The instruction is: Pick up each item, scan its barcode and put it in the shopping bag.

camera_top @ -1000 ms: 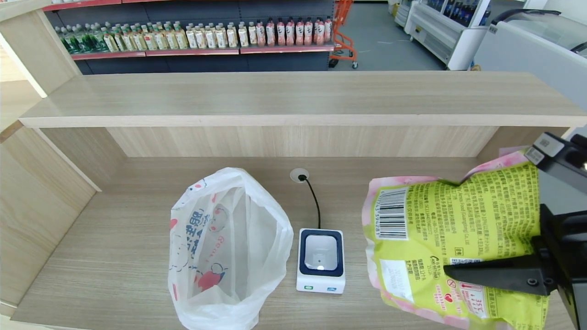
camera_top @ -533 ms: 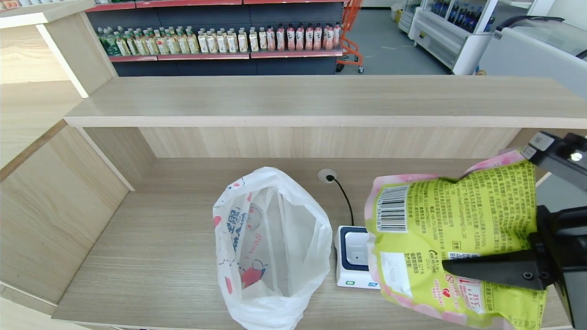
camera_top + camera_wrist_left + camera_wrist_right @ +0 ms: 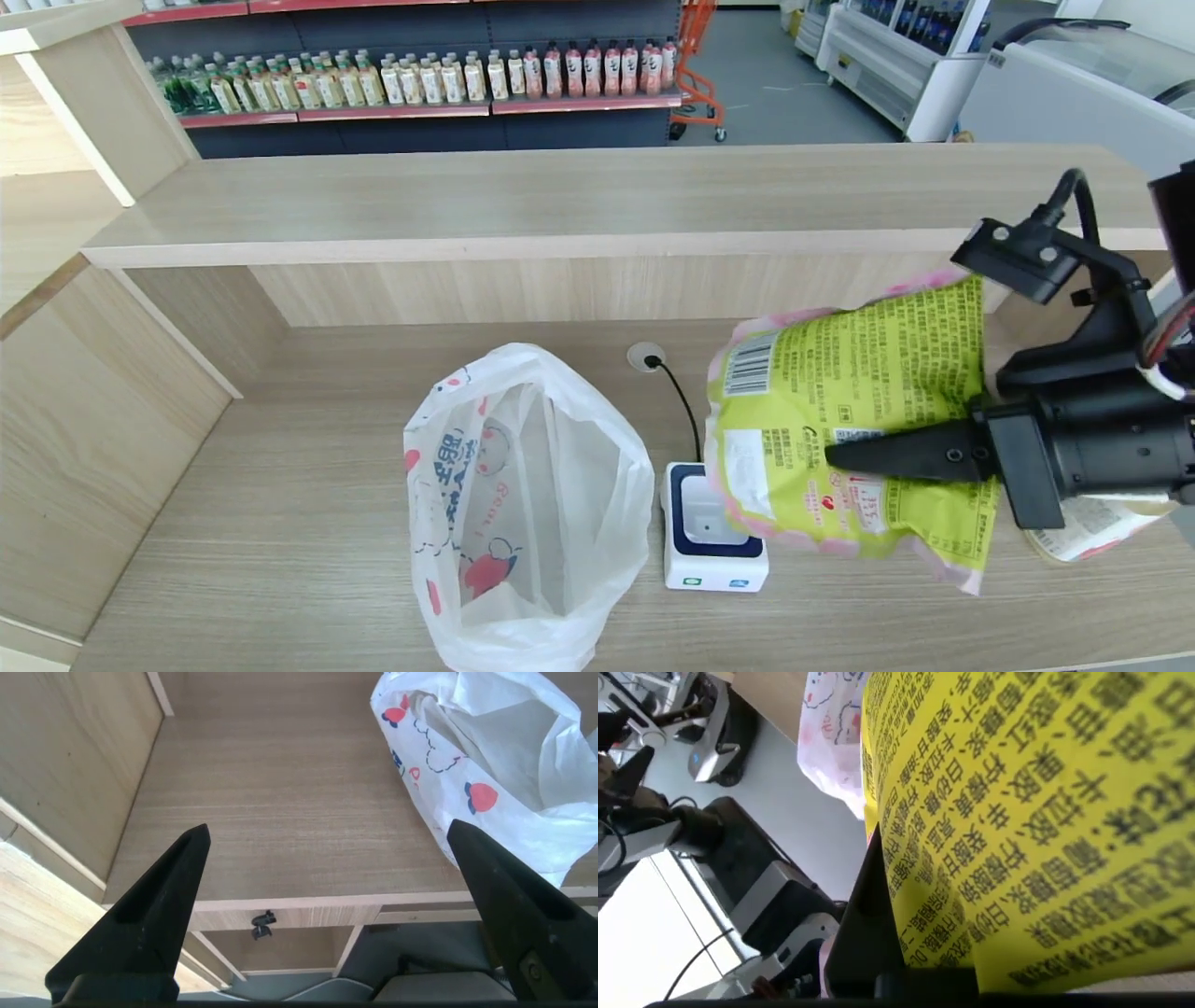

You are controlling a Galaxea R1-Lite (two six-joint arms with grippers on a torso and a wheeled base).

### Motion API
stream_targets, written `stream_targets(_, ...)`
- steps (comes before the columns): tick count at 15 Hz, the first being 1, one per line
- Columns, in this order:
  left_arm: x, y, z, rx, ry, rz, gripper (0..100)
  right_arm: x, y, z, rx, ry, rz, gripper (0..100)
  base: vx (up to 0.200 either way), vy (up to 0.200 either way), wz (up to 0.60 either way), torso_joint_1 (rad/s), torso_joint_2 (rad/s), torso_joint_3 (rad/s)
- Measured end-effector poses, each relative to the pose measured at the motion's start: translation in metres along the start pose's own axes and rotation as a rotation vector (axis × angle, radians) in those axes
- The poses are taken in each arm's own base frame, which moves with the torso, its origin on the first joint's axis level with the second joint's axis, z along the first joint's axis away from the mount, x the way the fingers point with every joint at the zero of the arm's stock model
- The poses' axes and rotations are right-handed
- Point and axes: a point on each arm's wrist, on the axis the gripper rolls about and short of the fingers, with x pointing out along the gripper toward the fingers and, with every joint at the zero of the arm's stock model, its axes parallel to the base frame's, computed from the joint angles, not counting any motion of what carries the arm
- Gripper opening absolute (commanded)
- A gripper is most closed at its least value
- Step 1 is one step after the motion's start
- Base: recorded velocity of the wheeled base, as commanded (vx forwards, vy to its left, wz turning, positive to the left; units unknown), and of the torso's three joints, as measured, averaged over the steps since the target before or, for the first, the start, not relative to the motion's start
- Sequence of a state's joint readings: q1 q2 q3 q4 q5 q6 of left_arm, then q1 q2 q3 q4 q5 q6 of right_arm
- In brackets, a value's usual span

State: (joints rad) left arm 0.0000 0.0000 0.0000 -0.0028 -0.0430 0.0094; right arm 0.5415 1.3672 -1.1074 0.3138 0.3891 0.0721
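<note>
Right end effector: clamped on the yellow-green snack pouch, gripping it from the side.
Left end effector: fingers spread wide, nothing in them, hanging over the desk beside the shopping bag.
Pouch: up in the air, its lower corner over the scanner.
Barcode: faces up, not down at the scanner window.
Done so far: pickup only, I'd say; the bag looks empty to me.
Left: turn the barcode to the scanner, then drop the pouch in the bag.
Also waiting: a bottle lies on the desk, half under the right arm.
In the way: the scanner's cable runs behind it, and the bag's floppy rim sits just beside the scanner.
</note>
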Motion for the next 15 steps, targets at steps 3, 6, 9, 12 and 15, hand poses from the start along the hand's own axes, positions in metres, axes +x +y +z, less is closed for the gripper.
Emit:
stream_targets(3,0.0,0.0,0.0,0.0,0.0,-0.001,100,0.027,-0.01,0.025,0.039,0.011,0.007,0,0.0,0.0,0.0,0.0,0.0,0.0)
stream_targets(6,0.0,0.0,0.0,0.0,0.0,0.0,100,0.05,-0.017,0.026,0.07,0.076,0.088,0,0.0,0.0,0.0,0.0,0.0,0.0)
stream_targets(9,0.0,0.0,0.0,0.0,0.0,0.0,100,0.062,-0.017,0.018,0.099,0.155,0.163,0,0.0,0.0,0.0,0.0,0.0,0.0)
stream_targets(12,0.0,0.0,0.0,0.0,0.0,0.0,100,0.062,-0.02,0.017,0.125,0.186,0.202,0,0.0,0.0,0.0,0.0,0.0,0.0)
stream_targets(15,0.0,0.0,0.0,0.0,0.0,-0.001,100,0.06,-0.018,0.016,0.113,0.203,0.204,0,0.0,0.0,0.0,0.0,0.0,0.0)
